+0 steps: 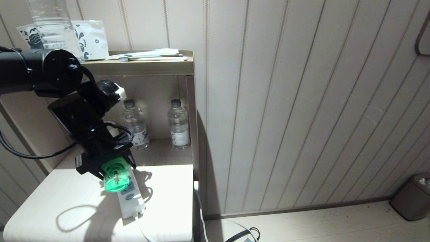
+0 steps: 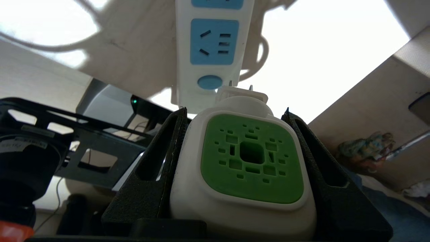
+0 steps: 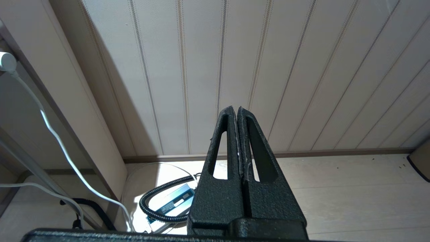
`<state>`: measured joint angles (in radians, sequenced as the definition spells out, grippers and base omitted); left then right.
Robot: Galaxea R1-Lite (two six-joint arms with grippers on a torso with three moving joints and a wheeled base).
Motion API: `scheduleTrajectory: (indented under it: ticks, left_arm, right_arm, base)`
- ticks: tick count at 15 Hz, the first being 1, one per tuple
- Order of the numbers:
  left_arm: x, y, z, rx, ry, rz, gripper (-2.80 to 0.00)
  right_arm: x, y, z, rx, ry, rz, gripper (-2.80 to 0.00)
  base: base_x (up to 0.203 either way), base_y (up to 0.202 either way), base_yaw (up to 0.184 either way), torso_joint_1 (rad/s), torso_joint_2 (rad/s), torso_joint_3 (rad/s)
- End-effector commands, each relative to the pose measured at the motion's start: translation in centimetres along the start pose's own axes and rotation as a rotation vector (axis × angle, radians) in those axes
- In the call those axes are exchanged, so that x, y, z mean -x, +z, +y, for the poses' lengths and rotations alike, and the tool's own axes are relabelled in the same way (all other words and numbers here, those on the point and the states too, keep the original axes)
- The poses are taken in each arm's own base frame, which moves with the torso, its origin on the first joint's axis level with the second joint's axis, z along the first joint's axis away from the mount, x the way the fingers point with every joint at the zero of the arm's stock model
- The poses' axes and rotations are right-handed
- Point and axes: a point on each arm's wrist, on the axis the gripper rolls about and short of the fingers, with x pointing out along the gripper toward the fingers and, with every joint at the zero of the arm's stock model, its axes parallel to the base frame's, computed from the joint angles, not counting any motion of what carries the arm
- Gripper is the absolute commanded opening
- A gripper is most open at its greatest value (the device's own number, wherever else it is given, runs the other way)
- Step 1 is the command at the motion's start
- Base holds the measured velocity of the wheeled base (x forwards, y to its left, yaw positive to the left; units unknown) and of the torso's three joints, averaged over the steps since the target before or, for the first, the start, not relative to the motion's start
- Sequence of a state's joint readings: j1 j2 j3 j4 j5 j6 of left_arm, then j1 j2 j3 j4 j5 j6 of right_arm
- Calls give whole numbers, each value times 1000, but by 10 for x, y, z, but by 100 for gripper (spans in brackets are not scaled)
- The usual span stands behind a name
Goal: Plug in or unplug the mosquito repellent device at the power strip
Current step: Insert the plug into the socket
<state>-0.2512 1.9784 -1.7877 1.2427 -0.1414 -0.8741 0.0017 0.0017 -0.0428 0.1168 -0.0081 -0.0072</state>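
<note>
The left gripper (image 1: 112,168) hangs over the pale worktop (image 1: 50,198), its black fingers (image 2: 158,171) clamped on either side of the mosquito repellent device (image 2: 248,161). From the wrist camera the device's white head with its perforated green top sits snug between the two fingers, and its metal plug pins stick out at the far end, close to the power strip (image 2: 211,50) but not inside any socket. In the head view the device's green bottle (image 1: 116,178) points toward the camera, held in the air just above the upper end of the strip, which lies flat on the worktop with its pale blue socket panels facing up and a round blue button (image 2: 210,82) near the device's plug. A white cord (image 1: 144,232) runs off the strip's near end toward the worktop's edge. Two clear water bottles (image 1: 178,124) stand in the recess behind, under a shelf (image 1: 151,65).

The right gripper (image 3: 239,114) hangs by the wall above the floor, its fingers pressed together and holding nothing.
</note>
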Motion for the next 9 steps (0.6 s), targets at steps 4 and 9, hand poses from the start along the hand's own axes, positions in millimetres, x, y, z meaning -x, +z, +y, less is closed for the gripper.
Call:
scheduleTrajectory:
  ticks: [4,9]
  left_arm:
    - [6,6,-5,67,43,-49,-280]
    - [6,6,1,101,170,-125,-280]
  right_arm:
    - [0,0,0,1,2,2,-280]
    - [0,0,0,1,1,2,-280]
  base:
    - [0,0,0,0,0,0]
    - [0,0,0,0,0,0]
